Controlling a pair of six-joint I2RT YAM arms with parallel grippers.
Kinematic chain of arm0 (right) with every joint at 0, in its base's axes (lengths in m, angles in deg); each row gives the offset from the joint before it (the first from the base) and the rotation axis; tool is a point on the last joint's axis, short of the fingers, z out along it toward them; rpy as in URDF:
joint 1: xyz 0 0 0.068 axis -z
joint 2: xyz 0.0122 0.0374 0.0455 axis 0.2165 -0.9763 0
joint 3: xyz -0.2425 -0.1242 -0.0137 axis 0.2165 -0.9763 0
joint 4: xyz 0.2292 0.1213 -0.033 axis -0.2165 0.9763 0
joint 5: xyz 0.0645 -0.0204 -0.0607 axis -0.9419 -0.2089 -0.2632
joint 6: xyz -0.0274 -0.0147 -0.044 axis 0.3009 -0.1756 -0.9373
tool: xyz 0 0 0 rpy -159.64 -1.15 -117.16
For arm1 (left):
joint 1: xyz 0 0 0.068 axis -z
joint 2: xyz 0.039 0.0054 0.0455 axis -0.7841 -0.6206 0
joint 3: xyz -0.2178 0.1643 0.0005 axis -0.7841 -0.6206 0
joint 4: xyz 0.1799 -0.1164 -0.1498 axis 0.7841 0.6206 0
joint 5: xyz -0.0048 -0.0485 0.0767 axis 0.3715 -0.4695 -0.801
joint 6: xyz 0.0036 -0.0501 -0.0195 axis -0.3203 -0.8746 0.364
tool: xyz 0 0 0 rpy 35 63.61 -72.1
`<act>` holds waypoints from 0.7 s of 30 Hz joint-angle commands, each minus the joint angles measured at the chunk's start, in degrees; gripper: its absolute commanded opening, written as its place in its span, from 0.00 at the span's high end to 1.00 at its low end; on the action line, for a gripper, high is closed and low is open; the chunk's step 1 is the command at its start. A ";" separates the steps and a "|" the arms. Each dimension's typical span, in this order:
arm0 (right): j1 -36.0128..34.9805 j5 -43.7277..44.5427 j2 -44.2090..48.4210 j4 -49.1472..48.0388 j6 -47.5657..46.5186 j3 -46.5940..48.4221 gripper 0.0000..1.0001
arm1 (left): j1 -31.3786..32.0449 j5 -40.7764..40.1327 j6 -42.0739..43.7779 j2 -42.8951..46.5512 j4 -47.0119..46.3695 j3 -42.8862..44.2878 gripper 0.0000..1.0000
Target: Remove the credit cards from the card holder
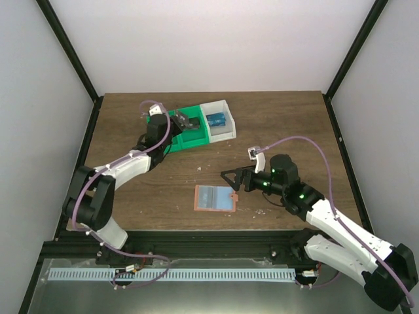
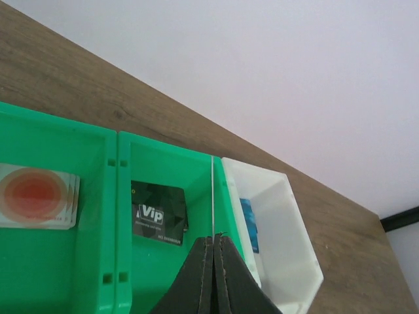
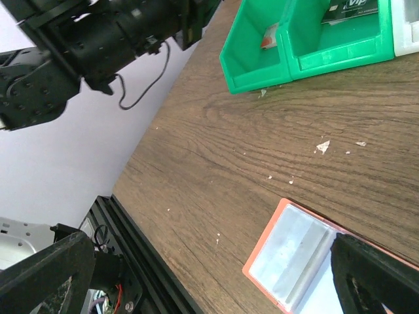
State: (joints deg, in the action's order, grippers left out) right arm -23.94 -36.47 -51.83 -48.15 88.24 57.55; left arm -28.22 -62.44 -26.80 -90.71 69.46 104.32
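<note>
The card holder [image 1: 215,198] lies open on the table, pale blue face up with a salmon rim; it also shows in the right wrist view [image 3: 294,252]. My right gripper [image 1: 234,180] is open and empty well above its far right corner, one fingertip [image 3: 373,275] over its edge. A dark card marked "Vip" [image 2: 159,212] lies in the green bin [image 2: 167,301]. A blue card [image 2: 249,226] stands in the white bin [image 2: 294,255]. My left gripper [image 2: 214,239] hovers over the green bin, shut on a thin pale card [image 2: 213,196] seen edge-on.
A second green compartment [image 2: 39,255] on the left holds a stack of cards with a red circle [image 2: 36,195]. The bins sit at the table's back [image 1: 203,124]. Black frame rails run along the table's edges. Small white crumbs lie near the holder.
</note>
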 commanded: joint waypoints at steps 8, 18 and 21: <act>0.32 0.97 0.29 0.65 -0.32 2.80 0.00 | -0.66 -0.91 -2.05 -12.94 -9.35 5.64 1.00; 0.30 0.90 -0.21 1.18 -0.67 3.23 0.00 | -0.79 -2.87 -1.68 -18.69 -10.34 7.43 1.00; 0.32 1.18 0.14 1.32 -0.63 3.00 0.00 | -0.82 -3.13 -1.56 -19.82 -10.37 8.10 1.00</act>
State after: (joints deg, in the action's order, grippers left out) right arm -23.94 -36.14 -52.20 -47.41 88.17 58.20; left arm -28.72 -64.34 -28.68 -108.63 61.32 110.72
